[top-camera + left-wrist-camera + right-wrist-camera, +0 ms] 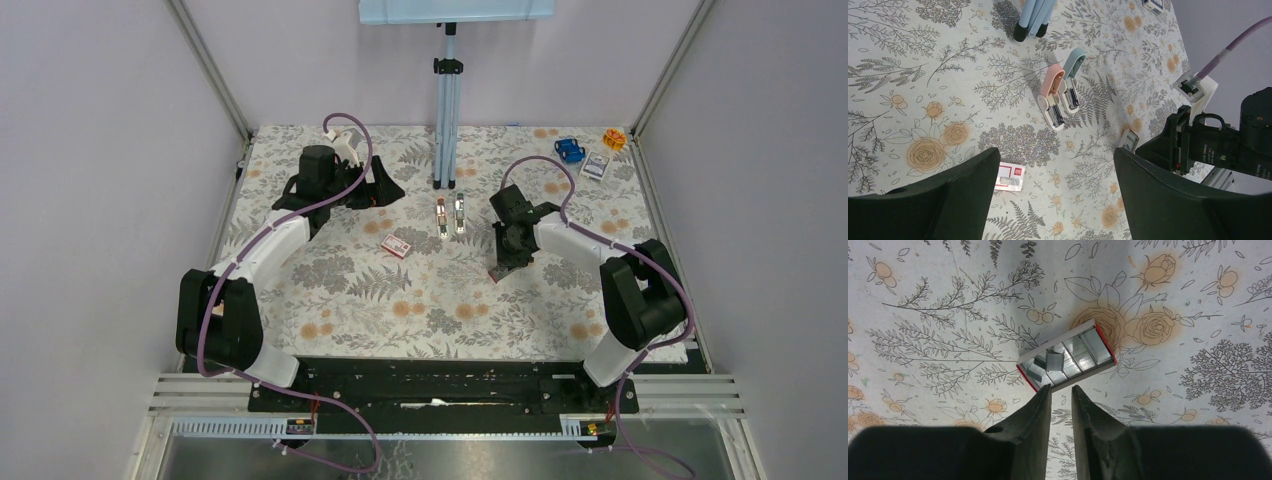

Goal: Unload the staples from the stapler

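Two mini staplers lie side by side, swung open: a pink one point(1050, 97) point(441, 216) and a blue one point(1073, 80) point(460, 212). My right gripper point(1061, 387) point(503, 266) hangs just above an open red-edged tray point(1065, 360), its fingers a narrow gap apart with nothing between them. Short silvery staples point(1053, 361) lie loose in the tray on top of full rows. My left gripper point(1058, 165) point(385, 190) is wide open and empty, left of the staplers. The same tray point(1129, 140) shows beside the right arm.
A closed small red box point(1010, 176) point(396, 245) lies left of the staplers. A tripod pole point(446, 150) stands behind them. A blue toy point(569, 150), an orange thing point(614, 138) and a small box point(596, 167) sit at the far right corner.
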Robot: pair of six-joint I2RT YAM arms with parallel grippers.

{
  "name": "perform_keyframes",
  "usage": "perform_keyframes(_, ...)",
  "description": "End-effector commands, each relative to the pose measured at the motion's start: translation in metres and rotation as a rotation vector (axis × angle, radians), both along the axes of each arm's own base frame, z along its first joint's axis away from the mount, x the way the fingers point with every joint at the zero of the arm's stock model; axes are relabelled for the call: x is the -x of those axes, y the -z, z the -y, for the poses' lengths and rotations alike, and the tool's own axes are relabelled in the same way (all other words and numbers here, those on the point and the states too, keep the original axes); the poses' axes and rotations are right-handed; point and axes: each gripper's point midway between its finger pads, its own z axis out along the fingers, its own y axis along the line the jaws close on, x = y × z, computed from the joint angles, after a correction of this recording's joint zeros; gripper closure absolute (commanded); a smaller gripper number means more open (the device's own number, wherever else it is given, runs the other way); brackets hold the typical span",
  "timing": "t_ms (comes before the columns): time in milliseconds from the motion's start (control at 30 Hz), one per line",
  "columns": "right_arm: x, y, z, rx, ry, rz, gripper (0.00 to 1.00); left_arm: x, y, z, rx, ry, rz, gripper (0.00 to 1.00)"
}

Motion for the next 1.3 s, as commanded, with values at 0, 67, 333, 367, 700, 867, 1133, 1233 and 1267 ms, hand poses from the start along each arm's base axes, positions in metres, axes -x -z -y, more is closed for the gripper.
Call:
perform_keyframes(0, -0.011, -0.016, 0.005, 0.022, 0.008, 0.048, 0.70, -0.002, -0.016, 0.003, 0.028, 0.013, 0.054, 0.12)
perform_keyframes(67, -0.012, -0.017, 0.004, 0.020, 0.008, 0.051, 0.68, -0.002, -0.016, 0.003, 0.027, 0.013, 0.057, 0.12)
perform_keyframes(333, -0.017, -0.027, 0.006, 0.024, 0.020, 0.087, 0.70, -0.002, -0.016, 0.003, 0.025, 0.012, 0.056, 0.12)
perform_keyframes(367, -0.017, -0.028, 0.007, 0.029, 0.023, 0.092, 0.70, -0.002, -0.016, 0.003, 0.024, 0.011, 0.058, 0.12)
perform_keyframes(700, -0.022, -0.027, 0.039, 0.054, 0.187, 0.130, 0.66, -0.003, -0.015, 0.001, 0.014, 0.002, 0.059, 0.12)
perform_keyframes(867, -0.028, -0.022, 0.059, -0.031, 0.292, 0.121, 0.65, -0.004, -0.012, -0.001, 0.004, -0.006, 0.051, 0.12)
perform_keyframes(1133, -0.064, -0.021, 0.022, -0.201, 0.193, 0.121, 0.61, -0.004, -0.013, 0.000, 0.007, -0.003, 0.046, 0.12)
perform_keyframes(1233, -0.079, -0.019, 0.019, -0.188, 0.188, 0.112, 0.57, -0.004, -0.014, -0.001, 0.003, -0.006, 0.050, 0.12)
perform_keyframes(1267, -0.080, -0.015, 0.020, -0.171, 0.190, 0.099, 0.57, -0.004, -0.014, -0.001, 0.002, -0.007, 0.051, 0.12)
